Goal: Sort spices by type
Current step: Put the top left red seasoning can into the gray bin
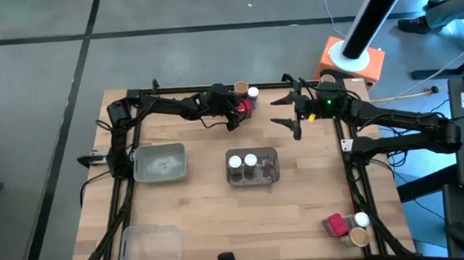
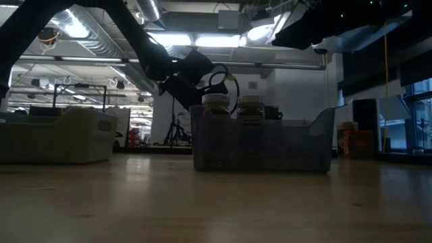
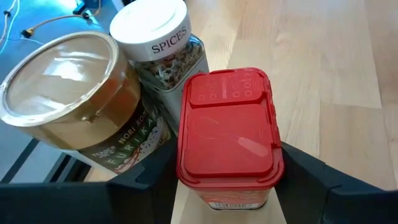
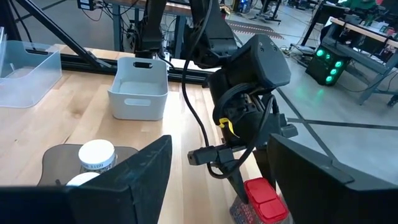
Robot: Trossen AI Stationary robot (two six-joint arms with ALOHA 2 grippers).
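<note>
One camera looks straight down on the whole table (image 1: 221, 204). One sits low on it. The left wrist camera sees the red spice box (image 3: 230, 134) up close.

A red-lidded packet (image 3: 229, 134) sits by a white-lidded jar (image 3: 157, 31) and a tan-brown-lidded jar (image 3: 62, 78).

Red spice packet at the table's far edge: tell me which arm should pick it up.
Left. In the left wrist view the left gripper already straddles the red packet, a finger on each side. The right gripper hangs open beside that cluster, holding nothing.
</note>
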